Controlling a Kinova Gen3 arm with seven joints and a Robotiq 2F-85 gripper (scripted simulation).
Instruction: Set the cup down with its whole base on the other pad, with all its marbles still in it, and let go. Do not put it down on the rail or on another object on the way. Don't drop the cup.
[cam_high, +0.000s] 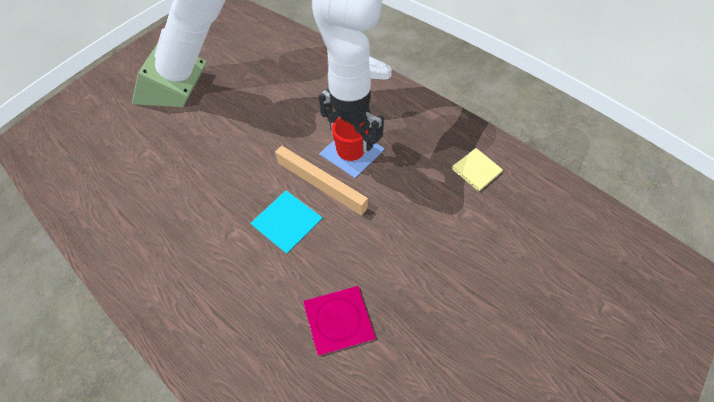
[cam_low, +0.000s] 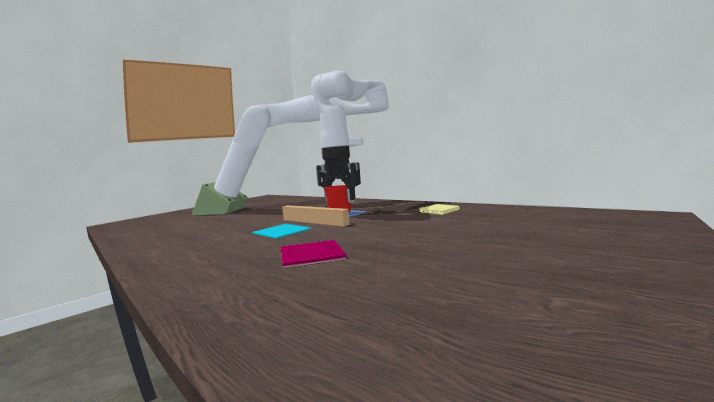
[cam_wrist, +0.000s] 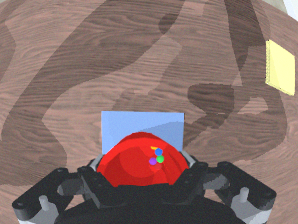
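Observation:
The red cup (cam_high: 350, 145) (cam_low: 338, 198) (cam_wrist: 132, 162) stands upright, low over or on the blue pad (cam_high: 355, 170) (cam_low: 359, 213) (cam_wrist: 114, 125); whether its base touches is hard to see. Several small marbles (cam_wrist: 160, 159) lie inside it, seen in the wrist view. My gripper (cam_high: 350, 137) (cam_low: 339, 197) (cam_wrist: 142, 162) points down, shut on the cup, a finger against each side. The flat cyan pad (cam_high: 286, 221) (cam_low: 281, 230) lies across the tan rail (cam_high: 322, 178) (cam_low: 315, 215) from the cup.
A magenta square block (cam_high: 339, 320) (cam_low: 313, 253) with a ring mark lies beyond the cyan pad, nearer the exterior camera. A yellow square block (cam_high: 478, 169) (cam_low: 440, 209) (cam_wrist: 280, 68) lies on the blue pad's side of the rail. The green arm base (cam_high: 159, 92) (cam_low: 212, 202) is at the far left.

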